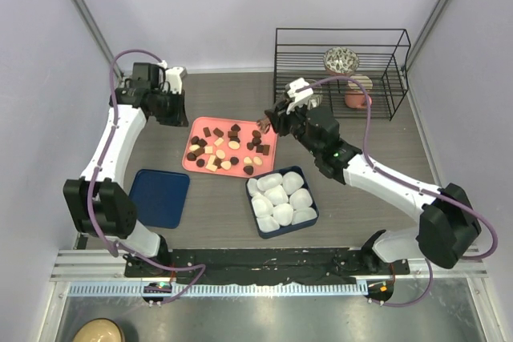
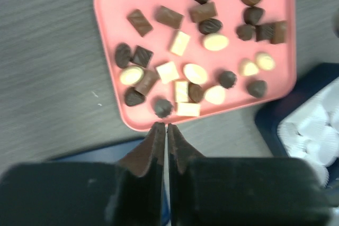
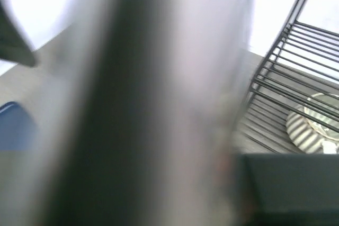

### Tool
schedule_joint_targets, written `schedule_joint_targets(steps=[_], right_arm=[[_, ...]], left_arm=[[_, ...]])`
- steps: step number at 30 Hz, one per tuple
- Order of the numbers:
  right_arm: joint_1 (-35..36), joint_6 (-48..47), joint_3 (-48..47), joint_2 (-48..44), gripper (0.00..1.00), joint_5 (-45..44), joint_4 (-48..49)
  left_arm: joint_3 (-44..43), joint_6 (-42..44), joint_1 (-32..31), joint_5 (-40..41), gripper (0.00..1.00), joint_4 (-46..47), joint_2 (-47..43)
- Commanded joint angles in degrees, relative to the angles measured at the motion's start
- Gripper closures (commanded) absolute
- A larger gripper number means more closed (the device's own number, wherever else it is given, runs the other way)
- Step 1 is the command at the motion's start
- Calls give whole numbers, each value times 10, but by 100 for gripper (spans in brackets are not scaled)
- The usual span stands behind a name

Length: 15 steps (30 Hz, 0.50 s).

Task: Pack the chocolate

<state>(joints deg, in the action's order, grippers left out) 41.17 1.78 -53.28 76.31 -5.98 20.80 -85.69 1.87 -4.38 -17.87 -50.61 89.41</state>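
Several pieces of chocolate [image 1: 232,143] in dark brown, mid-brown and cream lie scattered on a pink tray [image 1: 198,123]. The left wrist view shows the same chocolate [image 2: 196,72] and tray [image 2: 111,14] from above. My left gripper [image 2: 165,126] is shut with nothing between its pads, its tips in the air by the tray's back left corner. In the top view the left gripper [image 1: 175,116] hangs off the tray's left end. My right gripper [image 1: 263,126] is over the tray's right end. The right wrist view is too blurred to show its jaws.
A blue box [image 1: 311,186] holding white paper cups [image 1: 279,195] sits in front of the tray's right side; it also shows as a blue box [image 2: 270,120] at the right of the left wrist view. A blue lid [image 1: 160,196] lies front left. A black wire rack [image 1: 341,30] with bowls [image 1: 341,59] stands back right.
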Motion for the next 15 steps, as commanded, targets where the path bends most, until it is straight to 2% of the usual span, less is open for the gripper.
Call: schedule_joint_targets(steps=[1, 2, 4, 8, 11, 15], right_arm=[[4, 30, -5, 15, 78, -19, 74], [4, 28, -3, 15, 88, -25, 86], [5, 17, 5, 20, 98, -28, 99], [15, -29, 8, 39, 99, -25, 124], [32, -62, 18, 60, 99, -52, 167], [46, -124, 34, 107, 99, -115, 228]], left_arm=[[-11, -9, 1, -66, 100, -69, -12], [-11, -8, 1, -75, 100, -71, -19], [-18, -2, 0, -81, 100, -75, -27], [-16, 10, 1, -82, 100, -59, -77], [21, -10, 2, -13, 100, -42, -108], [36, -8, 3, 17, 100, -38, -120]])
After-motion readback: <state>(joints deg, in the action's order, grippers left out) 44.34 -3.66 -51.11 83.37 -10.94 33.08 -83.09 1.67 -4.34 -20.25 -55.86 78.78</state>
